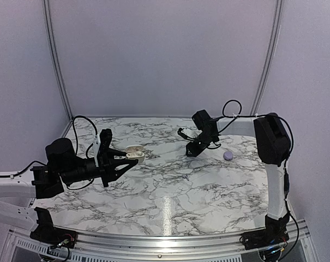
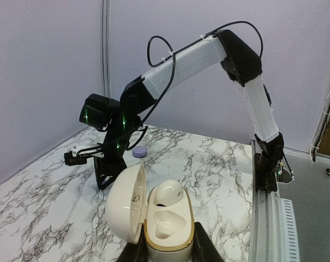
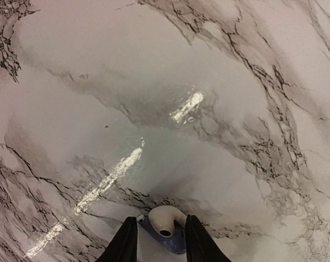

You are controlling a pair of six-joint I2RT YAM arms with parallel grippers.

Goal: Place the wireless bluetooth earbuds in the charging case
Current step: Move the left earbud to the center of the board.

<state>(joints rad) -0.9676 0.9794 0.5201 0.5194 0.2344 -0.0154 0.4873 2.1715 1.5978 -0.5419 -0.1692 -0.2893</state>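
Note:
My left gripper [image 1: 127, 159] is shut on an open cream charging case [image 1: 133, 153] and holds it above the table's left half. In the left wrist view the case [image 2: 166, 237] sits between the fingers [image 2: 204, 246], its lid swung left. One cream earbud [image 2: 168, 193] lies in the far slot, and the near slot [image 2: 166, 221] is empty. My right gripper [image 1: 191, 152] is down at the marble table [image 1: 170, 202], right of centre. In the right wrist view its gripper [image 3: 160, 221] is closed narrowly on a cream earbud [image 3: 166, 218], with a bluish-purple patch [image 3: 175, 241] under it.
A small lilac round object [image 1: 228, 155] lies on the table just right of the right gripper; it also shows in the left wrist view [image 2: 138, 151]. The right arm [image 2: 186, 63] arches over the right side. A metal rail [image 1: 165, 243] runs along the near edge.

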